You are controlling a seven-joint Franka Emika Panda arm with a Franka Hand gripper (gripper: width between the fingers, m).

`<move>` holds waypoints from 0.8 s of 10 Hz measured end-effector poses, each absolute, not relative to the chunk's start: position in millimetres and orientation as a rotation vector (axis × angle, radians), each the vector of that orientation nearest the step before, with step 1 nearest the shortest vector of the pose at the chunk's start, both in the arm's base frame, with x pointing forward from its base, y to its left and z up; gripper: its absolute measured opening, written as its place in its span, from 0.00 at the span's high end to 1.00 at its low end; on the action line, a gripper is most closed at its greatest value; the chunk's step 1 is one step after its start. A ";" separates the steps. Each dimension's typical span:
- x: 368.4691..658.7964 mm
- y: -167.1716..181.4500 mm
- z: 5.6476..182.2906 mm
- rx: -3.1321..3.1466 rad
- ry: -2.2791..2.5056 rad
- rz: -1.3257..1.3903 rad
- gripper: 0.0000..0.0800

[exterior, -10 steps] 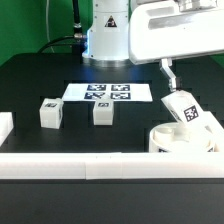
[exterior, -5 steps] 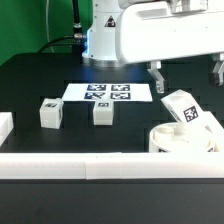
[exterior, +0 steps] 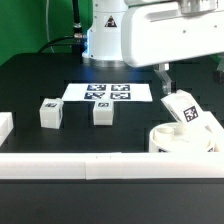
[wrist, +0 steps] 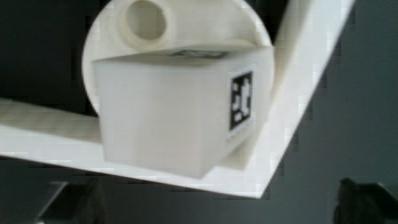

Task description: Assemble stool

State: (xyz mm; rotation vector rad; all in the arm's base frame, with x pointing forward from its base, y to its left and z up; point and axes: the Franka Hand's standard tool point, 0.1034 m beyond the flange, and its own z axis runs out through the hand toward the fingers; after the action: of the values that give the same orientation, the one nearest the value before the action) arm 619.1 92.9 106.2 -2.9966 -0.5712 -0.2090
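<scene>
The round white seat (exterior: 172, 142) lies at the exterior view's right, against the front rail. One blocky leg (exterior: 187, 110) with a tag stands tilted on it. In the wrist view the leg (wrist: 164, 110) covers most of the seat (wrist: 151, 25), whose hole shows. Two more tagged legs (exterior: 49, 113) (exterior: 102, 113) stand on the black table, left of the seat. My gripper (exterior: 190, 82) hangs just above the tilted leg, open and empty. One finger (exterior: 163, 76) shows beside the leg. In the wrist view the gripper (wrist: 210, 205) holds nothing and the dark fingers (wrist: 54, 200) sit at the frame's edge.
The marker board (exterior: 108, 92) lies flat behind the two loose legs. A long white rail (exterior: 90, 165) runs along the front, and a short white rail end (exterior: 4, 126) sits at the exterior view's left. The robot base (exterior: 105, 35) stands at the back.
The gripper shifted slightly to the exterior view's left, then back right, staying above the tilted leg. The leg and seat have hardly moved.
</scene>
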 end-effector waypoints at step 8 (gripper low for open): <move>616.3 92.0 100.8 -2.715 -1.566 -0.195 0.19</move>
State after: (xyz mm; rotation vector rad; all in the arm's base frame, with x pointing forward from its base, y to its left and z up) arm 616.3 92.0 100.8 -2.7154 -1.5662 -0.1951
